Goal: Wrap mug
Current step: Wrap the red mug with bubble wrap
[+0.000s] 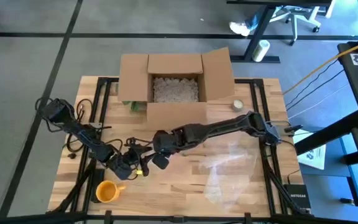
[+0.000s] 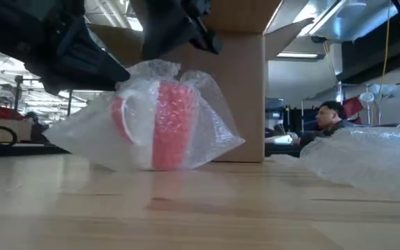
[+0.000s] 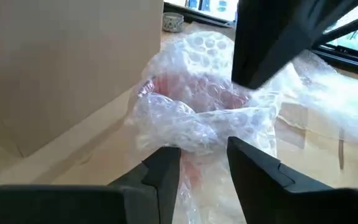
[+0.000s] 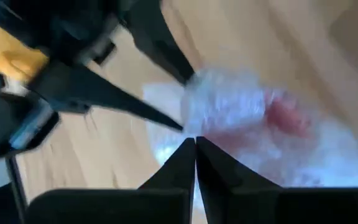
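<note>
Bubble wrap (image 2: 186, 104) blurs the red mug (image 2: 160, 125) on the wooden table (image 2: 200, 208), handle barely readable. Left gripper (image 3: 202, 163) spread open just beside it; right gripper (image 4: 195, 163) clenched, fingertips meeting on the wrap.

Red mug (image 2: 167, 125) with a red handle, dimly seen through clear bubble wrap (image 2: 207, 114) dotted with small round cells. Orange mug (image 1: 107, 191) near the tabletop's front edge. Pale, light-brown wood grain across the tabletop (image 1: 185, 180). Plain brown cardboard box (image 1: 175, 78), filled with off-white packing bits. Second clear sheet (image 1: 229, 168), faintly whitish against the wood. Black on both arms, left gripper (image 3: 201, 158) and right gripper (image 4: 195, 144) alike. Grey floor (image 1: 30, 68) crossed by dark lines.
</note>
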